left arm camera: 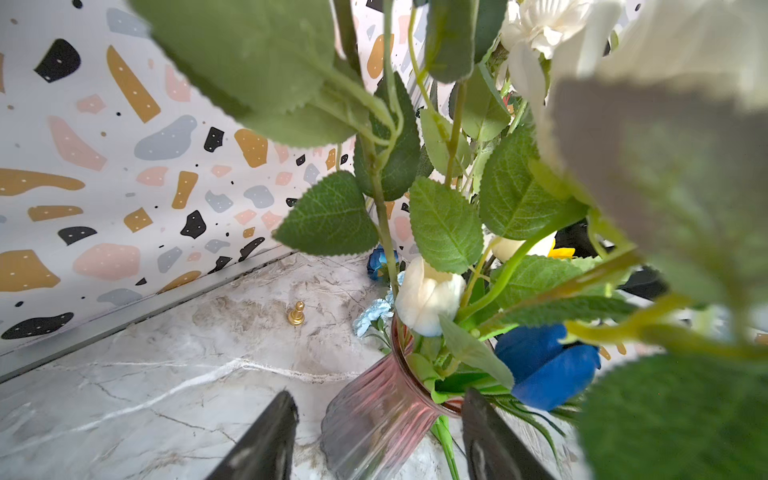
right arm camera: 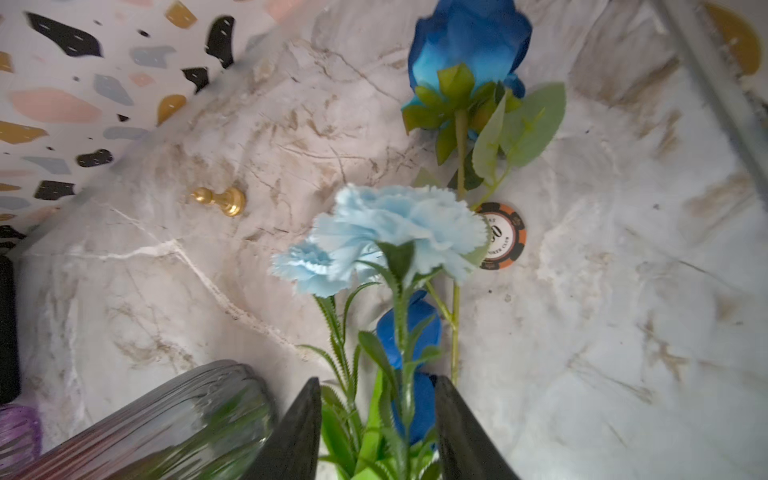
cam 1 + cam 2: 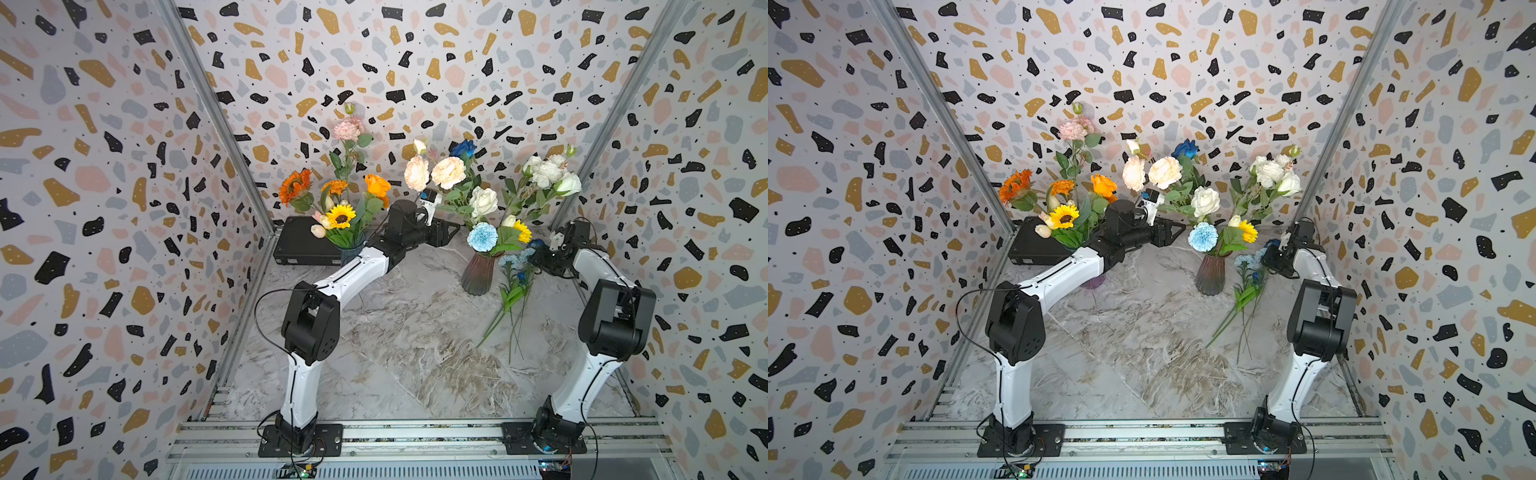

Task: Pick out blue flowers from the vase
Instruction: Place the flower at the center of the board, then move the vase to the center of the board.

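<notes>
A ribbed pink glass vase (image 3: 478, 274) (image 3: 1210, 276) holds white and cream roses, a pale blue pom-pom flower (image 3: 482, 237) (image 3: 1203, 236) and a tall deep blue rose (image 3: 463, 148). My left gripper (image 3: 451, 232) (image 1: 378, 407) is open, to the left of the vase (image 1: 374, 419) and short of it, beside a blue bud (image 1: 544, 365). Right of the vase, blue flowers (image 3: 515, 266) (image 3: 1250, 266) lie on the table: a pale carnation (image 2: 399, 232) and a blue rose (image 2: 469, 45). My right gripper (image 3: 540, 253) (image 2: 378, 399) hangs open over their green stems, fingers apart from them.
A second vase (image 3: 351, 251) of sunflowers and orange blooms stands at the back left in front of a black case (image 3: 303, 245). A gold pawn (image 2: 220, 199) and an orange poker chip (image 2: 500, 235) lie near the laid-down flowers. Patterned walls close three sides.
</notes>
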`<move>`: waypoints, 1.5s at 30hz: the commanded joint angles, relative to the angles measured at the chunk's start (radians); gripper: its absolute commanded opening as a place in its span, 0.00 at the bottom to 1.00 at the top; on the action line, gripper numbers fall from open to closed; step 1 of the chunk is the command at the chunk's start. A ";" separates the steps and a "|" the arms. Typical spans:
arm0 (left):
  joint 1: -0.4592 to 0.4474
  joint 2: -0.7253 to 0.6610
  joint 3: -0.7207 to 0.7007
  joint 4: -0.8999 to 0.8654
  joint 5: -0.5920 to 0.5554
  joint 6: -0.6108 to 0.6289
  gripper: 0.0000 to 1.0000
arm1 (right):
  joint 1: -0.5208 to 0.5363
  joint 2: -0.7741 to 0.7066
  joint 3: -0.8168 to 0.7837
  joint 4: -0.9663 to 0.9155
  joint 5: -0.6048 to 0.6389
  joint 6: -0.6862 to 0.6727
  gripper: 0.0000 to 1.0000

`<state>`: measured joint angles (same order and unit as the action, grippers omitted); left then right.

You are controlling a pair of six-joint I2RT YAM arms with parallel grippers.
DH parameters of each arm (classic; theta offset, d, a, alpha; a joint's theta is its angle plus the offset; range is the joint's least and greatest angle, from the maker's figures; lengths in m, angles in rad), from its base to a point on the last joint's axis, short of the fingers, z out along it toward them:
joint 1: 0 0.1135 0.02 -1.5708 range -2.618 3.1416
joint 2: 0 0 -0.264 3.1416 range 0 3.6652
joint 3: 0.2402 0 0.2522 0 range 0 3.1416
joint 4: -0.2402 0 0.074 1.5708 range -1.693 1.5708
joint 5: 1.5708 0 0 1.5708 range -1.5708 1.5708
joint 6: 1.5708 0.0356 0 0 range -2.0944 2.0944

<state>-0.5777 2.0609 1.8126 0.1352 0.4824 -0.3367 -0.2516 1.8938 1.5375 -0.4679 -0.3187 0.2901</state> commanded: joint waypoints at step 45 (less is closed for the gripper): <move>-0.077 0.145 0.419 -0.197 -0.036 0.069 0.63 | 0.399 -0.487 -0.232 0.134 -0.182 -0.230 0.53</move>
<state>-0.6510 2.2223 2.2131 -0.0757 0.4503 -0.2939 0.1444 1.4055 1.2461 -0.3882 -0.5312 0.0612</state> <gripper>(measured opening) 0.626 0.534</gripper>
